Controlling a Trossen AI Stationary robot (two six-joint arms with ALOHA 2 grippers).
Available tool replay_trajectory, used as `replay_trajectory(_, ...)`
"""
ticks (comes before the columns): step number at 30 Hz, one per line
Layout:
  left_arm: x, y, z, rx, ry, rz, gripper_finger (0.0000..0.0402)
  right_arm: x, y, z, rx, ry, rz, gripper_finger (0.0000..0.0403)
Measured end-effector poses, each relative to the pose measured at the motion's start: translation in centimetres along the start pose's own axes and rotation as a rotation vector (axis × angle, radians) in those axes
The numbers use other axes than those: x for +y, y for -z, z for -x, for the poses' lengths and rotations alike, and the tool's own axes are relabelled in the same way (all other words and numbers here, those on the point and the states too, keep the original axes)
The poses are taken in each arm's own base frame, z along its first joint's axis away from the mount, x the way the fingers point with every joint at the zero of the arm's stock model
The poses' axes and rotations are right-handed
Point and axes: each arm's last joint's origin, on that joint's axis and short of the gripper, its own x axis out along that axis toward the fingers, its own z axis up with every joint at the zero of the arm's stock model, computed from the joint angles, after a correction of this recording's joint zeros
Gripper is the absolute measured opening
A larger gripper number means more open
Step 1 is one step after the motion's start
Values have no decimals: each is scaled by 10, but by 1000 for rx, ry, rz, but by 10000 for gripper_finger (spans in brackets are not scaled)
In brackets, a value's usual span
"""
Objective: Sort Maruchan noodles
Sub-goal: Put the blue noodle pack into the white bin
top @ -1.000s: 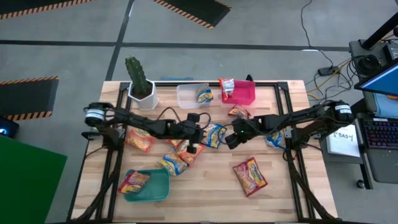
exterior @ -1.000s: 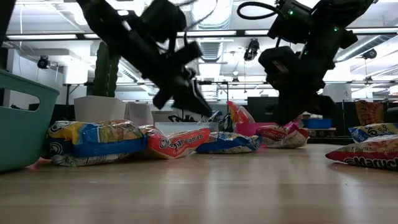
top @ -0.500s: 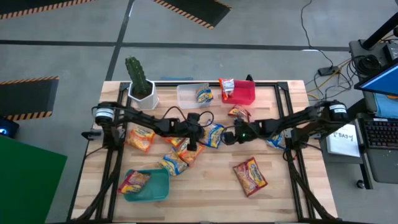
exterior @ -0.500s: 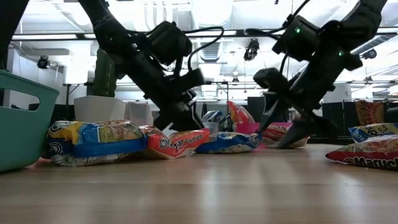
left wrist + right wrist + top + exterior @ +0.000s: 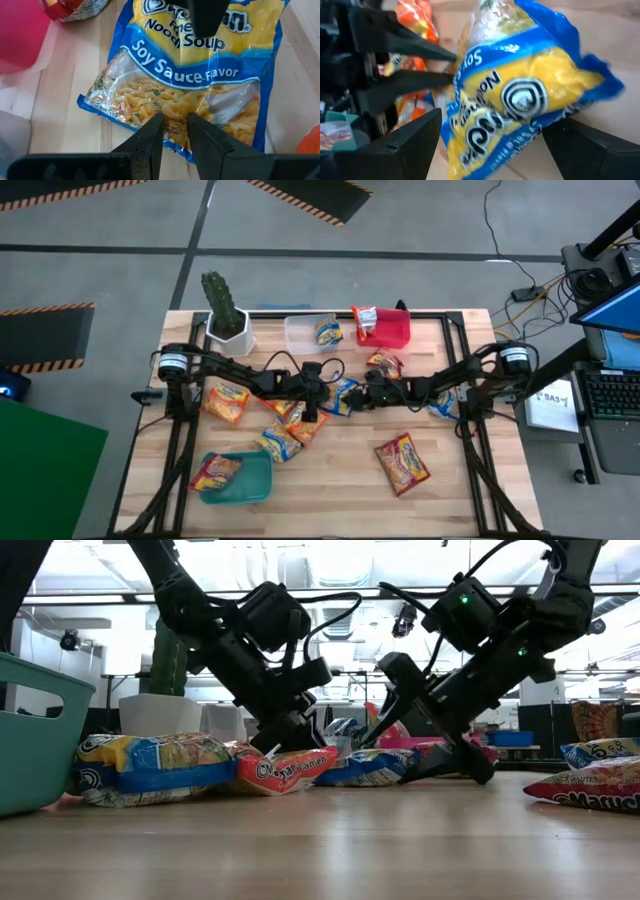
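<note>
The teal bin, clear bin and red bin each held one noodle packet. Mid-table, the blue packet read "Soy Sauce Flavor". The left gripper was at its edge; the right gripper straddled it, spread wide.

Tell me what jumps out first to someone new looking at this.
Both arms meet at mid-table over one blue Soy Sauce packet: the right gripper straddles it with jaws wide open, while the left gripper has its narrow-set fingers at the packet's other end. Around them, orange packets lie scattered, and a teal bin at the near left corner already holds one.
</note>
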Motion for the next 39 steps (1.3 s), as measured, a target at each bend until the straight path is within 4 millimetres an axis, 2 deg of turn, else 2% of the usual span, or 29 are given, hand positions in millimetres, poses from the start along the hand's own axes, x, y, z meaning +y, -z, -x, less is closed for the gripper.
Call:
replay_trajectory(3, 0, 0, 0, -4, 1, 1, 75, -1, -1, -4, -29, -22, -3, 311)
replay_trajectory(7, 0, 0, 0, -12, 16, 2, 75, 0, -2, -4, -58, -20, 4, 267)
replay_trajectory(18, -1, -1, 0, -20, 21, 5, 75, 0, -7, -5, -108, -12, 95, 84)
replay_trajectory(21, 1, -3, 6, -13, 24, 4, 75, 2, -9, -3, -113, -15, 126, 37)
replay_trajectory(23, 3, -5, 17, 7, 31, 0, 75, 5, -11, 0, -121, -33, 146, 18)
replay_trajectory(30, 21, -26, 74, -31, 11, -14, 75, 20, -18, 14, -153, -95, 188, 13)
replay_trajectory(34, 30, -33, 117, -71, -12, -20, 75, 28, -23, 23, -178, -129, 203, 13)
replay_trajectory(39, 39, -32, 173, -203, -66, -1, 75, 49, -35, 32, -216, -181, 250, 12)
